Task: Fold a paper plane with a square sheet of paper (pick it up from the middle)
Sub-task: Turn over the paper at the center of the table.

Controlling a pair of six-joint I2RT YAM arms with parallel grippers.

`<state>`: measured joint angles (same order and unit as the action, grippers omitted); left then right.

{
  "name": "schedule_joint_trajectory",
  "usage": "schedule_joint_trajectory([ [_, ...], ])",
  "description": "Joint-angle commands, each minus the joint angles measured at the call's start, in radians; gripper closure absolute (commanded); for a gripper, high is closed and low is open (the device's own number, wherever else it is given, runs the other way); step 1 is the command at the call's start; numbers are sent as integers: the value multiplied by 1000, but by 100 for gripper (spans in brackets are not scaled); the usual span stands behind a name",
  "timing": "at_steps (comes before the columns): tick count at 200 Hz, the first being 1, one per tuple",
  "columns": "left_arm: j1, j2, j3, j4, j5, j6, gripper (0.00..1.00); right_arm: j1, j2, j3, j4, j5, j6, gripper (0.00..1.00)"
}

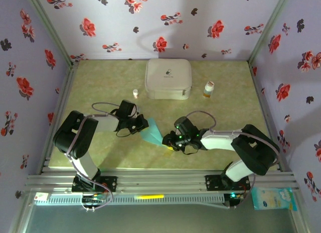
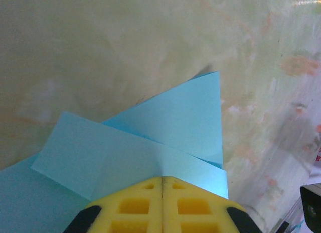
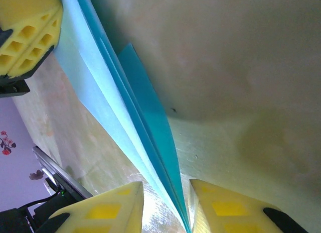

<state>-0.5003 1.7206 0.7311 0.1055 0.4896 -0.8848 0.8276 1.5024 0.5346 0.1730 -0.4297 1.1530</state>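
Note:
The light blue sheet of paper [image 1: 153, 132] is folded into several layers that taper to a point and is held up between my two grippers near the table's middle front. My left gripper [image 1: 139, 125] is shut on its wide end. In the left wrist view the yellow fingers [image 2: 130, 205] meet with no gap, pinching an overlapping flap of the paper [image 2: 165, 122]. My right gripper [image 3: 166, 185] is open. The paper's narrow pointed end [image 3: 145, 122] runs edge-on between its fingers [image 3: 108, 210], close to the right one. The left gripper's yellow fingers [image 3: 27, 34] grip the far end.
A white rounded case [image 1: 168, 78] sits at the back of the green table [image 1: 100, 82]. A small white bottle [image 1: 135, 93] stands to its left and an amber bottle [image 1: 208, 89] to its right. Flowered walls enclose three sides. A blue packet [image 1: 273, 198] lies beyond the front rail.

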Motion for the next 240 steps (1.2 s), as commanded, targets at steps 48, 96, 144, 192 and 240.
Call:
schedule_joint_trajectory([
  [48,9,7,-27,-35,-8,-6,94,6,18,-30,80,16,0,71],
  [96,9,4,-27,-35,-9,-5,94,7,34,-37,97,7,-3,77],
  [144,9,-11,-21,-52,-15,2,93,7,31,-43,99,3,-10,84],
  [192,5,-77,-10,-62,-17,-12,88,7,24,-48,81,-1,-30,90],
  [240,-9,-253,-7,-126,-104,5,80,7,-22,-40,34,26,-79,93],
])
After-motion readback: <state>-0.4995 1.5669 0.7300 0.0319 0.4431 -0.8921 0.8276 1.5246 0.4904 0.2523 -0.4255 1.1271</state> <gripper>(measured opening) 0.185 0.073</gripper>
